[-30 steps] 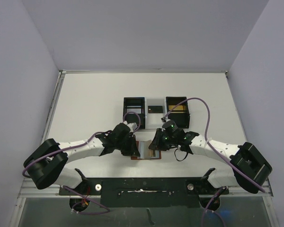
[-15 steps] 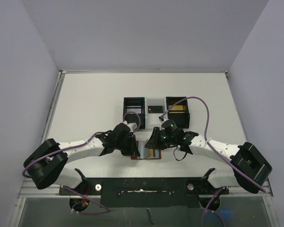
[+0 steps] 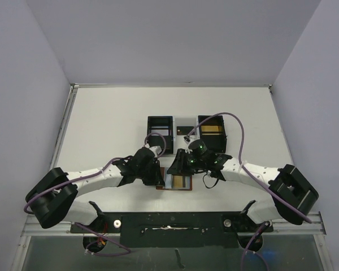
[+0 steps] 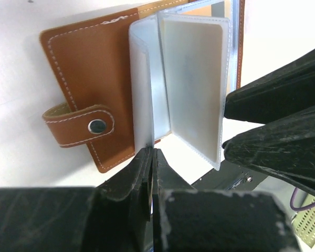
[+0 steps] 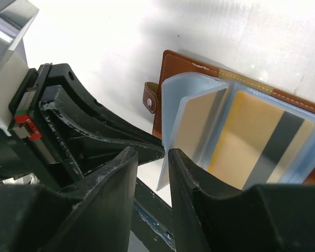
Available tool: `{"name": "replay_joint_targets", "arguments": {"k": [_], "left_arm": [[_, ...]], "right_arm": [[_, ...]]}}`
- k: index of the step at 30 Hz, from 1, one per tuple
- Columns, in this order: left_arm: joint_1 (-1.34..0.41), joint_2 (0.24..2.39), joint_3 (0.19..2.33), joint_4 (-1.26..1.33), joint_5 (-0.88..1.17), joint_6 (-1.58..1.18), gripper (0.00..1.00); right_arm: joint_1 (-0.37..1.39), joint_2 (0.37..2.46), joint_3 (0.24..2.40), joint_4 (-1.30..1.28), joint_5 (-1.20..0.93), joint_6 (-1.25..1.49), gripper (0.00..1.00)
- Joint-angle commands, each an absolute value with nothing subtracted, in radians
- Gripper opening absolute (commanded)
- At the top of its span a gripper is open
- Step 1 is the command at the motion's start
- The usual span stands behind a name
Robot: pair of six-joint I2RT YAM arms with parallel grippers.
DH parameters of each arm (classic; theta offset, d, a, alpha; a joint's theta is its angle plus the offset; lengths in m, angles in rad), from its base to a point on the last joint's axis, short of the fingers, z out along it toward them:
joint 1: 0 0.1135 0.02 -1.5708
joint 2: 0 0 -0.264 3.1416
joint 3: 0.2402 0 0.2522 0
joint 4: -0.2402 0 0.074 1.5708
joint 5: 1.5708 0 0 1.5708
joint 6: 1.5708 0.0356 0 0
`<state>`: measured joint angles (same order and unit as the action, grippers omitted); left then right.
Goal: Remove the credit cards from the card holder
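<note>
The card holder (image 3: 170, 189) lies open at the near middle, brown leather (image 4: 89, 68) with its snap tab to the left. Its clear sleeves stand up. Gold-tan credit cards (image 5: 252, 134) sit inside the sleeves, one also in the left wrist view (image 4: 194, 79). My left gripper (image 4: 152, 152) is shut on the lower edge of one sleeve (image 4: 142, 89). My right gripper (image 5: 149, 155) is open with a narrow gap. Its right finger touches the edge of a sleeve (image 5: 170, 131), just right of the left gripper (image 5: 110, 131).
A black-and-white three-compartment tray (image 3: 160, 121) stands behind the wallet. A small black card (image 3: 185, 130) lies in its middle and something gold (image 3: 213, 129) in its right compartment. The arms (image 3: 96, 178) crowd the near middle.
My right gripper has moved left and slightly higher onto the wallet's raised sleeves. The left gripper has kept its hold and barely shifted.
</note>
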<state>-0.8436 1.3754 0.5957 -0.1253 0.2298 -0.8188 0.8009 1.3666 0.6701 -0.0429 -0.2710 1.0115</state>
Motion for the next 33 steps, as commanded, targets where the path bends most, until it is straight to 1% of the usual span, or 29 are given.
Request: {"name": "replay_joint_targets", "arguments": {"k": [1, 5, 8, 12, 17, 20, 22, 24, 26, 28, 30, 33], "left_arm": [[-0.848, 1.314, 0.624, -0.158, 0.164, -0.826, 0.00], [-0.848, 1.283, 0.613, -0.183, 0.127, -0.843, 0.00], [-0.848, 1.254, 0.613, -0.243, 0.077, -0.857, 0.01], [-0.847, 1.175, 0.593, -0.284, 0.036, -0.879, 0.13], [-0.847, 1.092, 0.604, -0.338, -0.004, -0.884, 0.25], [-0.845, 1.068, 0.613, -0.297, 0.015, -0.870, 0.35], [-0.844, 1.081, 0.614, -0.233, 0.060, -0.861, 0.39], [-0.845, 1.118, 0.623, -0.182, 0.111, -0.852, 0.40], [-0.845, 1.167, 0.646, -0.160, 0.140, -0.837, 0.39], [-0.844, 1.215, 0.666, -0.181, 0.137, -0.821, 0.39], [-0.842, 1.246, 0.699, -0.221, 0.115, -0.805, 0.32], [-0.842, 1.246, 0.693, -0.218, 0.117, -0.805, 0.29]], "right_arm": [[0.813, 1.403, 0.725, 0.028, -0.302, 0.999, 0.32], [0.814, 1.468, 0.767, 0.022, -0.312, 0.992, 0.33], [0.822, 1.492, 0.768, 0.067, -0.324, 1.003, 0.35], [0.822, 1.459, 0.781, 0.029, -0.292, 0.990, 0.36], [0.820, 1.382, 0.779, -0.097, -0.149, 0.984, 0.40], [0.819, 1.353, 0.759, -0.132, -0.091, 1.000, 0.42], [0.816, 1.345, 0.739, -0.130, -0.076, 1.022, 0.41], [0.814, 1.341, 0.716, -0.113, -0.073, 1.044, 0.39], [0.815, 1.336, 0.690, -0.085, -0.071, 1.065, 0.33], [0.815, 1.335, 0.676, -0.065, -0.079, 1.076, 0.31], [0.814, 1.338, 0.674, -0.061, -0.083, 1.074, 0.31], [0.814, 1.357, 0.678, -0.050, -0.103, 1.064, 0.30]]}}
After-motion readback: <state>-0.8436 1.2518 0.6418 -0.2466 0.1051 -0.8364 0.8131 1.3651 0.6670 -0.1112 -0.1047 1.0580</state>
